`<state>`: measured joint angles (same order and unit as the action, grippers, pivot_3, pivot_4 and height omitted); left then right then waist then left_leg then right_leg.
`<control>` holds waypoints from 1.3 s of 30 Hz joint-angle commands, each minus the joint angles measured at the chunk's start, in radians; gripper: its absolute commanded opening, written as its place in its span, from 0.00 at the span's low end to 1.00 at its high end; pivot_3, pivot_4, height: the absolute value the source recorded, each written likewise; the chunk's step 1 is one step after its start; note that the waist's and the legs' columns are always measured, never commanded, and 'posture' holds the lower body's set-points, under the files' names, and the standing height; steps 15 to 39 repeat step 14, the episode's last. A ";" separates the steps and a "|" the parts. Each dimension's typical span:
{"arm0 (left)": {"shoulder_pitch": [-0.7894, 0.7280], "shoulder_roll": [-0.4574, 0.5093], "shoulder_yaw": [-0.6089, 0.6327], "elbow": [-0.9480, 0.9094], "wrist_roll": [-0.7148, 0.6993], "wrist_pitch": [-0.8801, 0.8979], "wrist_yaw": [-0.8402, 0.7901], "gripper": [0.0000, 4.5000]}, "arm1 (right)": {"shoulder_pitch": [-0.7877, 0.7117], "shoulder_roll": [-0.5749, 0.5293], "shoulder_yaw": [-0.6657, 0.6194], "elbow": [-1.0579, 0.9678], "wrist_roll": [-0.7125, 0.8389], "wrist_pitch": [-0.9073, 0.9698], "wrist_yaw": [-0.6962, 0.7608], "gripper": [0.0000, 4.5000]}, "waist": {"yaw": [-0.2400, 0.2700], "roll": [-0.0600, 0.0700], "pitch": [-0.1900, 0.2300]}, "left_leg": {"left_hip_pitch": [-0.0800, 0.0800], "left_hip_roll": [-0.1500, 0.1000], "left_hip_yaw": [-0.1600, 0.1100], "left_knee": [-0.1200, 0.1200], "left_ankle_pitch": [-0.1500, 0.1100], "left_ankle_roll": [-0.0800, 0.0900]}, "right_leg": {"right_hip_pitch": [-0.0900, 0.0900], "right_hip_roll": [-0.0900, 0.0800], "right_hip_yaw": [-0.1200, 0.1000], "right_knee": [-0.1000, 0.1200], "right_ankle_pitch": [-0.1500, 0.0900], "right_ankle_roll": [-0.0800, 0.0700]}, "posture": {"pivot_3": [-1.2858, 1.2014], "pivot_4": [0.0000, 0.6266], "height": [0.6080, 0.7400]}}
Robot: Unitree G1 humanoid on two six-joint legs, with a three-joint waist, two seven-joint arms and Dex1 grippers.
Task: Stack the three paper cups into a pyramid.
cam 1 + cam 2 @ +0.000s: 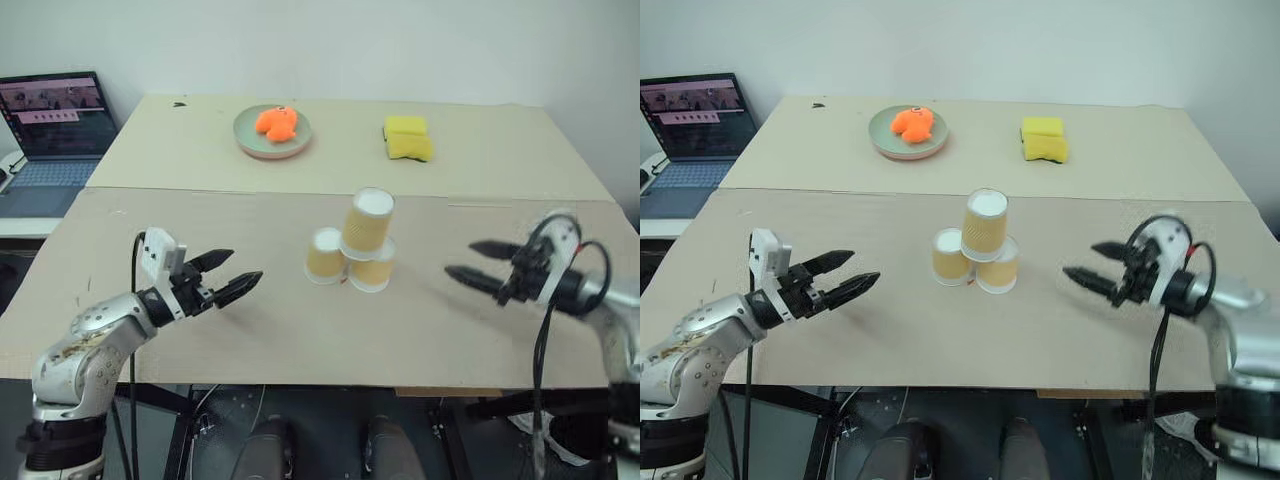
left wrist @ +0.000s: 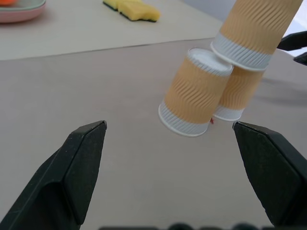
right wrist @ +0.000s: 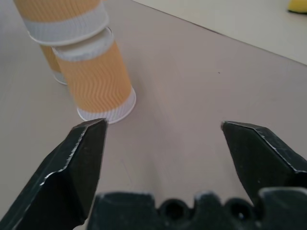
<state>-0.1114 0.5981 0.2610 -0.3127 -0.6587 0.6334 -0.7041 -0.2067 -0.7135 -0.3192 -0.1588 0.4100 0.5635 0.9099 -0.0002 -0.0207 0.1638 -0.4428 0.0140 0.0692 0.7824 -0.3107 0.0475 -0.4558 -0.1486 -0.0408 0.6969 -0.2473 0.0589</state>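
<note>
Three yellow-orange paper cups stand upside down as a pyramid at the table's middle: a left base cup [image 1: 325, 256], a right base cup [image 1: 372, 270], and a top cup [image 1: 368, 224] resting across both. My left gripper [image 1: 230, 273] hovers open to the left of the stack, empty, well apart from it. On the other side, my right gripper [image 1: 473, 262] is open and empty too, pointing at the cups from a similar distance. The left wrist view looks at the left base cup [image 2: 193, 93] and the top cup [image 2: 259, 28] between its spread fingers.
At the back of the table a green plate [image 1: 249, 140] carries an orange toy [image 1: 276, 122], and a yellow sponge [image 1: 408, 138] lies to its right. A laptop [image 1: 52, 140] sits open on a side surface at far left. A seam crosses the table behind the cups.
</note>
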 commanded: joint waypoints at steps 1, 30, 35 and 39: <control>-0.006 -0.037 0.019 0.023 0.055 -0.070 0.069 1.00 | 0.014 0.044 -0.062 -0.086 -0.028 -0.055 -0.154 0.99 | 0.001 0.000 0.000 | 0.000 0.000 0.000 0.000 -0.001 0.001 | 0.000 0.000 0.000 0.000 0.000 0.000 | 0.52 0.24 0.49; -0.073 -0.189 -0.074 0.241 0.382 -0.442 0.277 1.00 | -0.009 0.185 -0.076 -0.056 -0.062 -0.113 -0.445 0.99 | 0.009 -0.001 0.000 | -0.002 -0.001 0.000 0.000 0.001 -0.002 | -0.001 0.001 -0.001 -0.003 0.000 0.000 | 0.52 0.24 0.49; -0.073 -0.189 -0.074 0.241 0.382 -0.442 0.277 1.00 | -0.009 0.185 -0.076 -0.056 -0.062 -0.113 -0.445 0.99 | 0.009 -0.001 0.000 | -0.002 -0.001 0.000 0.000 0.001 -0.002 | -0.001 0.001 -0.001 -0.003 0.000 0.000 | 0.52 0.24 0.49; -0.073 -0.189 -0.074 0.241 0.382 -0.442 0.277 1.00 | -0.009 0.185 -0.076 -0.056 -0.062 -0.113 -0.445 0.99 | 0.009 -0.001 0.000 | -0.002 -0.001 0.000 0.000 0.001 -0.002 | -0.001 0.001 -0.001 -0.003 0.000 0.000 | 0.52 0.24 0.49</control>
